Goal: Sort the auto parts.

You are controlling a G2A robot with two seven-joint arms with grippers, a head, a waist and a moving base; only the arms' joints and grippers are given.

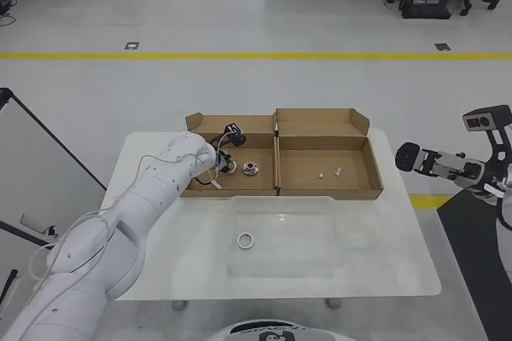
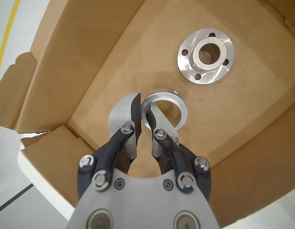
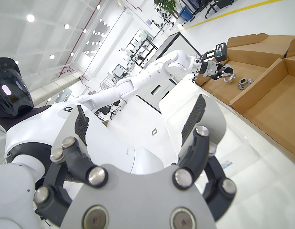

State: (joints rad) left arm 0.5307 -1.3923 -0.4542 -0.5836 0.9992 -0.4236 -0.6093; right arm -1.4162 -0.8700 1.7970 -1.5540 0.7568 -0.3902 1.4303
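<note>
Over the left cardboard box [image 2: 78, 60], the left gripper [image 2: 143, 110] pinches a metal ring [image 2: 178, 106] by its wall, one finger inside the hole and one outside. The ring hangs just left of the flange [image 2: 206, 55] on the box floor. The right gripper [image 3: 140, 106] is spread, far off to the right.

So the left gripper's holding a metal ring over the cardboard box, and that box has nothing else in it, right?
Not quite: the left gripper does hold the metal ring over the cardboard box, but a metal flange lies on that box's floor, as the left wrist view shows.
</note>
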